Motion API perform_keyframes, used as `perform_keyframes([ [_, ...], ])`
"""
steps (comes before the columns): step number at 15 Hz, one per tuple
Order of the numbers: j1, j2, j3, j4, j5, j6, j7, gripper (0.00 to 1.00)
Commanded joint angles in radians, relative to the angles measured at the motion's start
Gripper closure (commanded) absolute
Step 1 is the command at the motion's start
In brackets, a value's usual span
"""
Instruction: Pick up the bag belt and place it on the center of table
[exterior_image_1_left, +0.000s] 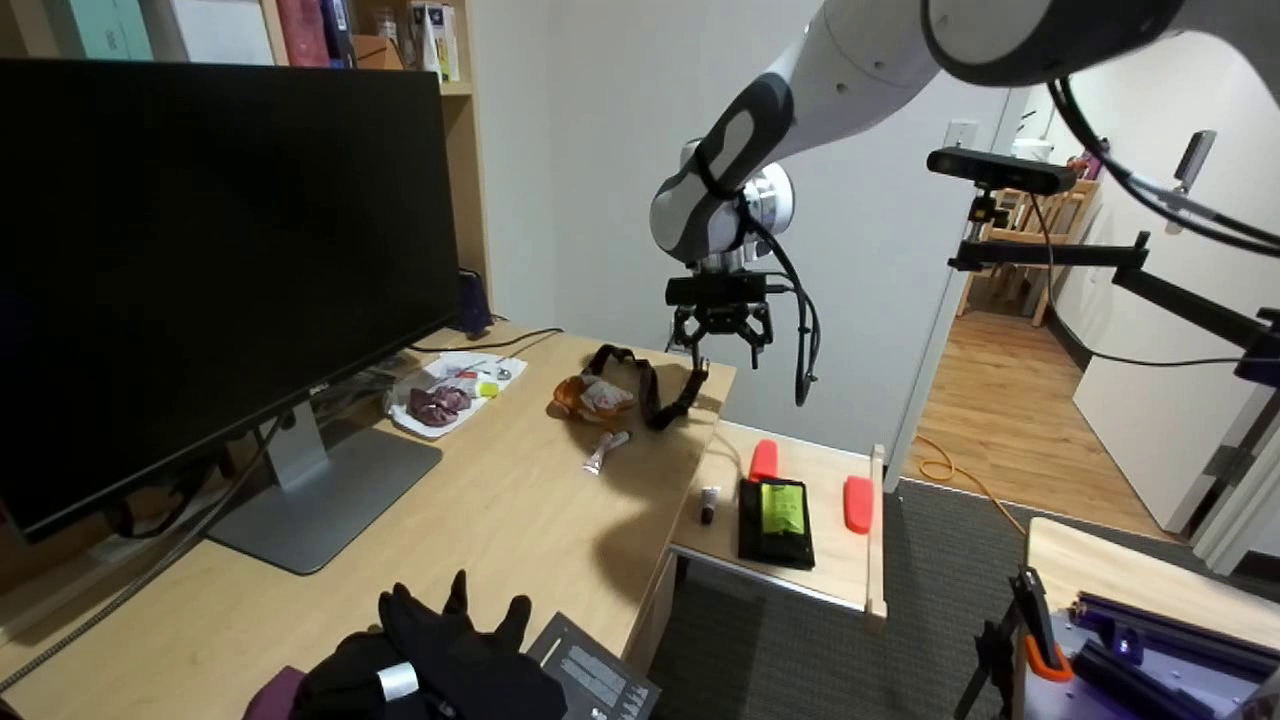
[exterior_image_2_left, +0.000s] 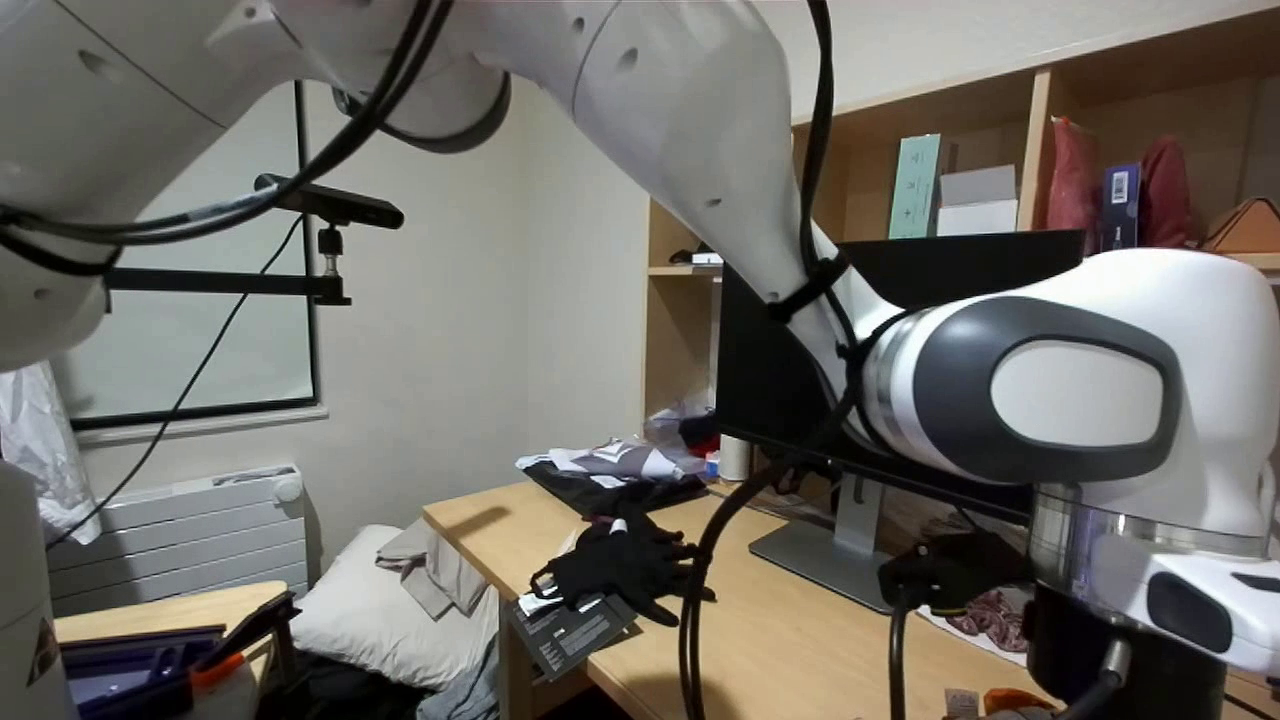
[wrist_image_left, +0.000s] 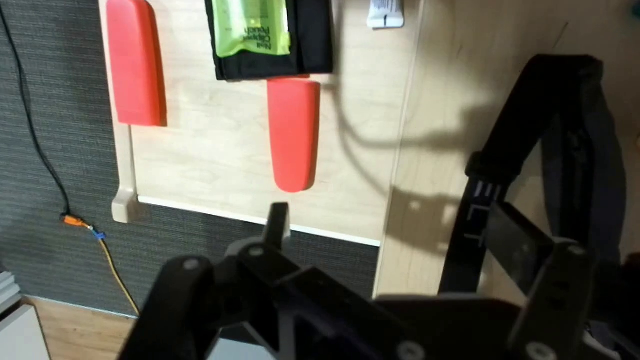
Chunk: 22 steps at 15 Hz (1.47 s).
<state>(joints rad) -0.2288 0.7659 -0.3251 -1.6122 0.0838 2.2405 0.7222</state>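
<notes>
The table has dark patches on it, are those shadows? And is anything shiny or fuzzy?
Wrist view: yes, a blocky shadow on the table beside the bag belt; a little shine on the green pouch; the gripper, close to the lens, looks a bit fuzzy. Both exterior views: soft-edged shadows lie near the table's edge too.

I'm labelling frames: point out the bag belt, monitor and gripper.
Bag belt (wrist_image_left: 521, 119), wrist view: strap's upper stretch.
Monitor (exterior_image_1_left: 230, 280), in an exterior view: screen's middle.
Gripper (exterior_image_1_left: 726, 357), in an exterior view: between fingertips.
</notes>
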Motion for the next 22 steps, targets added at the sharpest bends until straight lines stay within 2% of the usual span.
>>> perform_keyframes([
  [1, 0.000, 0.092, -0.005, 0.131, -0.035, -0.018, -0.014, 0.00],
  [4, -0.030, 0.104, 0.022, 0.154, -0.006, -0.046, -0.049, 0.00],
  [5, -0.002, 0.092, 0.004, 0.126, -0.017, -0.017, -0.007, 0.00],
  [9, -0.019, 0.104, 0.016, 0.130, -0.006, 0.005, -0.033, 0.00],
  [16, -0.057, 0.233, 0.021, 0.303, 0.026, -0.051, 0.003, 0.00],
  [22, -0.112, 0.334, 0.055, 0.428, 0.064, 0.001, -0.016, 0.00],
])
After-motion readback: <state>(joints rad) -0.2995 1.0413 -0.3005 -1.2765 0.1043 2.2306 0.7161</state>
